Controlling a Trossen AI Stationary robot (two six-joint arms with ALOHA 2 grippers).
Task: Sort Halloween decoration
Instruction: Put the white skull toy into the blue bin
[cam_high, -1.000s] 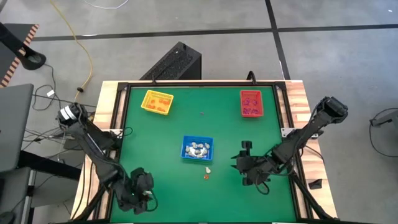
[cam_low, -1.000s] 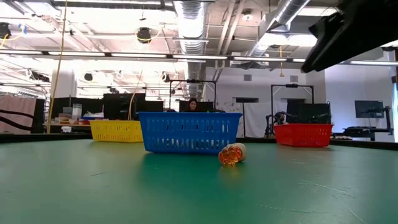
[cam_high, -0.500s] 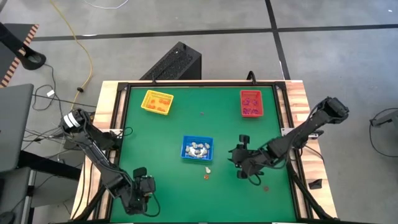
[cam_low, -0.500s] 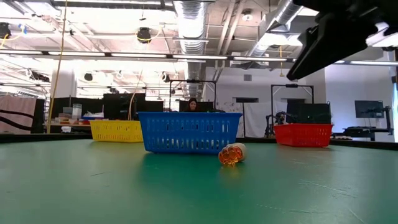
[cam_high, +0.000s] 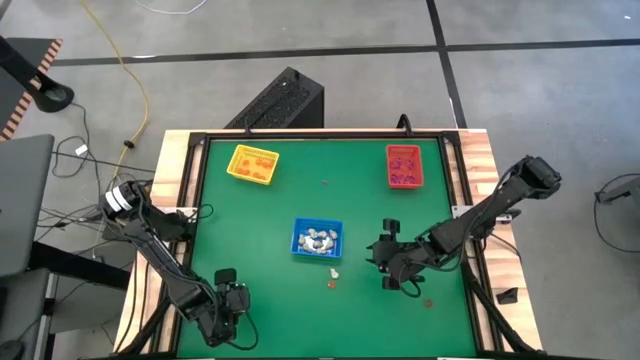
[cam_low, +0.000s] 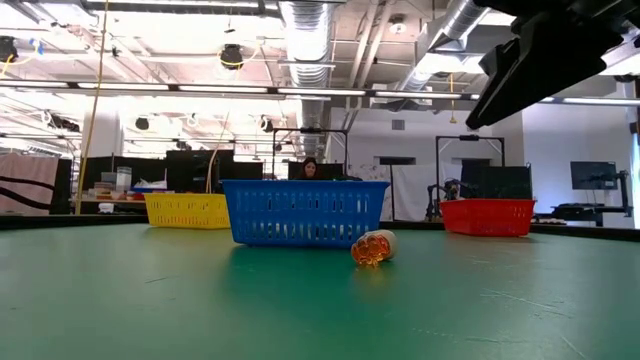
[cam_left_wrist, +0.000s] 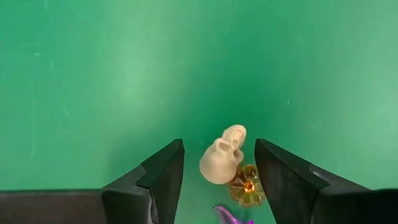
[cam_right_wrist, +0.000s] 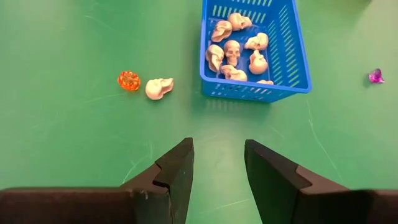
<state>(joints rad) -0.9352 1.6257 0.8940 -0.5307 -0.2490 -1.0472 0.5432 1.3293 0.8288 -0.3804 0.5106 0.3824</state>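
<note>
My left gripper (cam_left_wrist: 219, 149) hangs open at the table's near left (cam_high: 228, 305), pointing steeply down. Between its fingers, on the green mat, lie a whitish skull (cam_left_wrist: 221, 160), an orange pumpkin (cam_left_wrist: 247, 188) and a purple bit (cam_left_wrist: 229, 216); the fingers stand on either side and touch none of them. My right gripper (cam_right_wrist: 217, 146) is open and empty above the mat at the near right (cam_high: 383, 262). In front of it lie another skull (cam_right_wrist: 158, 88) and an orange pumpkin (cam_right_wrist: 129, 80), beside the blue tray (cam_right_wrist: 287, 59) that holds several skulls.
A yellow tray (cam_high: 252, 164) stands at the far left and a red tray (cam_high: 404, 166) at the far right, each with small trinkets inside. A purple trinket (cam_right_wrist: 375, 76) lies on the mat beyond the blue tray. A black frame (cam_high: 178, 170) borders the mat.
My left gripper has sunk toward the mat and rolled about its own axis, staying open. My right gripper has shifted a little toward the table's left, toward the blue tray, then stopped. The trinkets and trays have not moved.
</note>
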